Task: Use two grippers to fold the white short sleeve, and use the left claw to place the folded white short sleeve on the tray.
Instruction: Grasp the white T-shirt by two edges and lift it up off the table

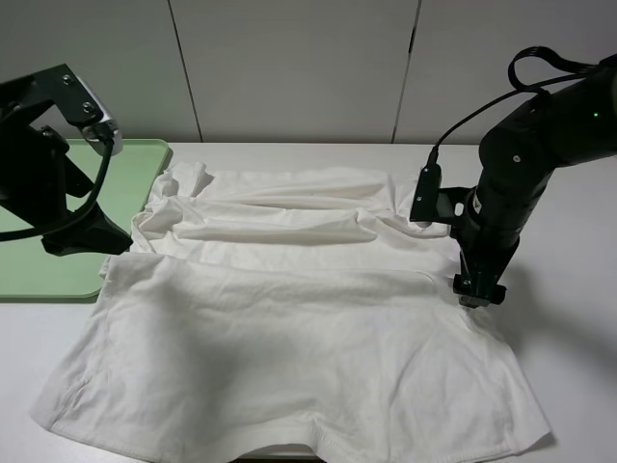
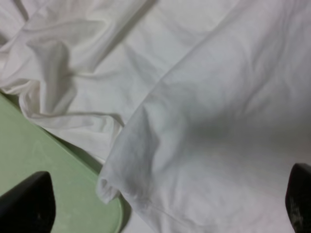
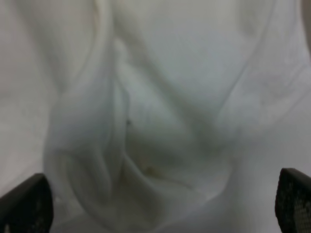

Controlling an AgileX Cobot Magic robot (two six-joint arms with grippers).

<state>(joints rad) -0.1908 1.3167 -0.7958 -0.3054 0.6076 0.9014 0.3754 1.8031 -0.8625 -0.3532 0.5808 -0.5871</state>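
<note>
White short sleeve (image 1: 289, 318) spread on worktop (image 1: 569, 386), one edge over tray (image 1: 39, 270) rim. I read left claw (image 2: 163, 201) jaws wide apart above it, holding nothing. Right gripper (image 3: 159, 201) jaws wide apart too, bunched cloth between.

Soft, even light from above keeps the high view bright and sharp, with only a faint grey shadow on the white short sleeve (image 1: 217, 338) toward seven o'clock, while both wrist views are dimmer, the right one heavily blurred.
</note>
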